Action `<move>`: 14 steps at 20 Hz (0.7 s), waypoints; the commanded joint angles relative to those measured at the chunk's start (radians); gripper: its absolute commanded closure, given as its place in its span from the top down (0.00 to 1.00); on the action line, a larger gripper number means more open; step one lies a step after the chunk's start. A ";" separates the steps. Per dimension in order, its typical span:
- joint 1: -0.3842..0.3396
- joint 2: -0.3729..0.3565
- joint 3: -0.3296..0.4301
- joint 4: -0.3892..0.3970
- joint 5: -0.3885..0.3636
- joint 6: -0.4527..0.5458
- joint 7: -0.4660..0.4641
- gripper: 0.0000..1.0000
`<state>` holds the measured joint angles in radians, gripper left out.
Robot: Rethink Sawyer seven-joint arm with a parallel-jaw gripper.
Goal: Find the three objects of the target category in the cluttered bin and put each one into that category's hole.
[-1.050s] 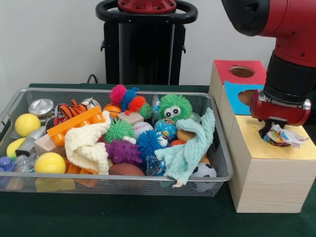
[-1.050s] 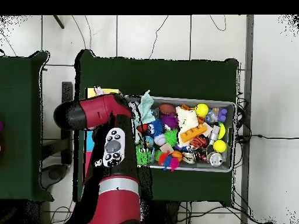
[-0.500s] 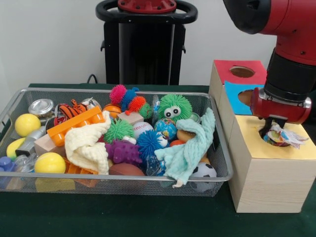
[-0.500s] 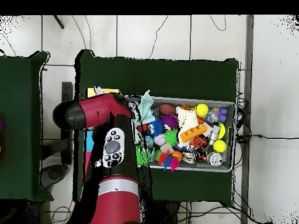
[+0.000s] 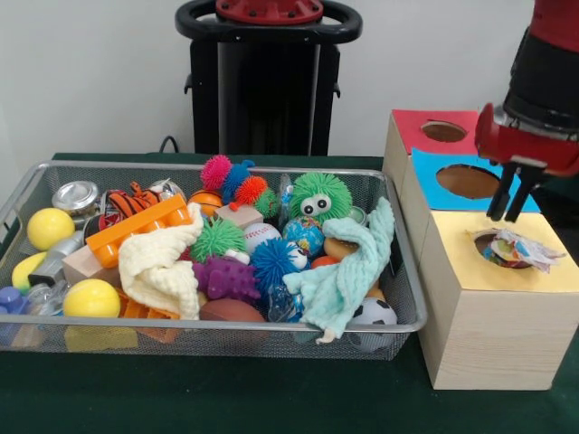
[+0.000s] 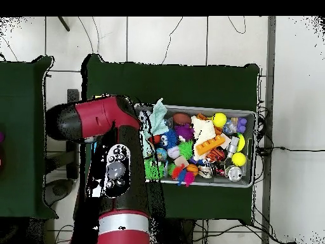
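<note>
A crumpled shiny wrapper (image 5: 512, 249) sits in the hole of the yellow-topped box (image 5: 561, 274), partly sticking out. My gripper (image 5: 503, 217) hangs just above it, open and empty, its black fingers (image 5: 498, 194) pointing down and clear of the wrapper. The wire bin (image 5: 217, 166) to the left is packed with spiky balls, cloths, blocks and small balls. In the overhead view my red arm (image 6: 114, 165) covers the boxes and hides the gripper; the bin (image 6: 254, 149) lies to its right.
Behind the yellow box stand a blue-topped hole (image 5: 468, 181) and a red-topped hole (image 5: 443, 131). A mint cloth (image 5: 344, 271) drapes over the bin's right corner, close to the boxes. The black pedestal (image 5: 268, 81) stands behind the bin.
The gripper let go of the wrapper and rose up and slightly right from the yellow hole. The wrapper stays in the hole.
</note>
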<state>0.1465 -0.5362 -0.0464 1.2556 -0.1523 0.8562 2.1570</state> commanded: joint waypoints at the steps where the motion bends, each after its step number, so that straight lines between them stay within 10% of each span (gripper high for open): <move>1: -0.019 -0.078 0.045 0.058 0.018 0.181 -0.016 0.00; 14: -0.123 0.009 0.139 0.035 -0.035 -0.101 -0.105 0.00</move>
<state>0.0895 -0.5924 -0.0234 1.2560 -0.1535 0.8615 2.1570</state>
